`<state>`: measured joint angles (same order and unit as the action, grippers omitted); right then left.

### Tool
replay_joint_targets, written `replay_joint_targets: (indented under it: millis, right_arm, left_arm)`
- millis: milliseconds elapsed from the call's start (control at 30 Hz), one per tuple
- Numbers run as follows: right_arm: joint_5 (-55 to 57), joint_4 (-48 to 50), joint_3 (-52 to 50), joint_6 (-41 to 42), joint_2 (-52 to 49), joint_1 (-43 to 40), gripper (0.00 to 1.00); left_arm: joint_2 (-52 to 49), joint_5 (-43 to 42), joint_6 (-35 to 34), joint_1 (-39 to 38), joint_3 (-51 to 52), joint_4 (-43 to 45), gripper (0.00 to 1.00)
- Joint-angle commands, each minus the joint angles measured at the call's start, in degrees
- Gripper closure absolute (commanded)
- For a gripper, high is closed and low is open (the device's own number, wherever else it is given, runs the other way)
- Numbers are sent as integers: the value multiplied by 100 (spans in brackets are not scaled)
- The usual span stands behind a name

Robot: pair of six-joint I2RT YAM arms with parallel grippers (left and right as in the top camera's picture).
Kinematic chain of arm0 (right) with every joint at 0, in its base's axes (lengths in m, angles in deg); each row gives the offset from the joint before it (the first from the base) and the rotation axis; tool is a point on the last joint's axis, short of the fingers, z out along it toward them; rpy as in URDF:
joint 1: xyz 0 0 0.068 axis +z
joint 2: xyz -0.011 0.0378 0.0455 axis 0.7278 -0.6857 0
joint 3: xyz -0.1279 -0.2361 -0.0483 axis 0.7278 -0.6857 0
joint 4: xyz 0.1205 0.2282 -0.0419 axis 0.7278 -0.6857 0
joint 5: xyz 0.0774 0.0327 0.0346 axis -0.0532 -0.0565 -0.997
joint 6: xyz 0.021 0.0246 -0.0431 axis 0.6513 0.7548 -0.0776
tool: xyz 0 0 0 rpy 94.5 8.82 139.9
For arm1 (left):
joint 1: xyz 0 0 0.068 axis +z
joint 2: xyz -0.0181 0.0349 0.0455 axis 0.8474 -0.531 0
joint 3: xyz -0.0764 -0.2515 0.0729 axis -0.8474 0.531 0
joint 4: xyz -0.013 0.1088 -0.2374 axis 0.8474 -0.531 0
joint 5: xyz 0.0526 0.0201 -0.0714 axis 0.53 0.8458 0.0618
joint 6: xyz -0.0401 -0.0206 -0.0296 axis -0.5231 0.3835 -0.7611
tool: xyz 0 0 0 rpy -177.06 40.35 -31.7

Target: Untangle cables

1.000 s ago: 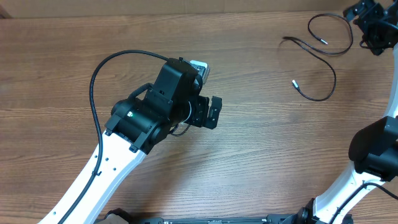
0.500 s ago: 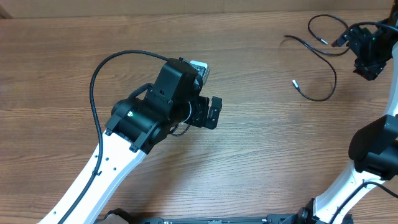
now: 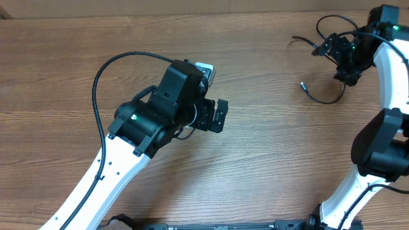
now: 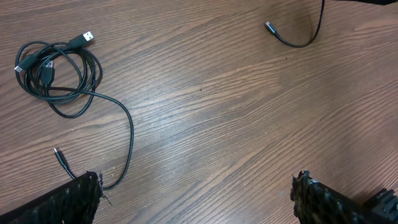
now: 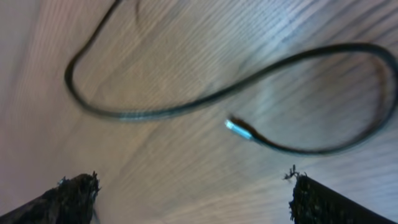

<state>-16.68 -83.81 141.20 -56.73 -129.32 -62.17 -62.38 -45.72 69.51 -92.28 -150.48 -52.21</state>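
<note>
Found left gripper held above the middle of the bench, fingers spread wide, nothing between them; found right gripper over the bench's far right corner, likewise spread wide and clamped on nothing.

Located the cables in two groups, well apart. Recorded first group in the left wrist view: one small wound bundle lying flat on the wood, with a flat plug protruding at its upper edge; traced a trailing strand out of that bundle, curving down toward the left finger and ending in a small tip near it; could not confirm contact between strand and finger. Could not find the bundle from overhead, hidden there beneath the left arm.

Recorded second group at the right: a hooked strand with a pale tip lying free; a back loop near the rear edge, partly hidden by the right gripper. Noted in the right wrist view, blurred, a looping strand and a silver tip on the wood ahead of the fingers, untouched.
</note>
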Motion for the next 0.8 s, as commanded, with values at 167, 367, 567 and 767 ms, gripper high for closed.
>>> replay_joint_targets:
  millis: [167,367,567,767]
  right_arm:
    - [-149,1373,-614,2293,-61,-35,0]
    - [-149,2153,-614,2597,-61,-35,0]
    - [168,2396,-614,2583,-63,-33,0]
    - [328,2295,-616,2527,-166,-33,14]
  left_arm:
    - [-24,-61,2,20,-74,-83,0]
    - [-24,-61,2,20,-74,-122,0]
    - [-24,-52,4,20,-74,-125,0]
    - [-24,-39,4,20,-74,-122,0]
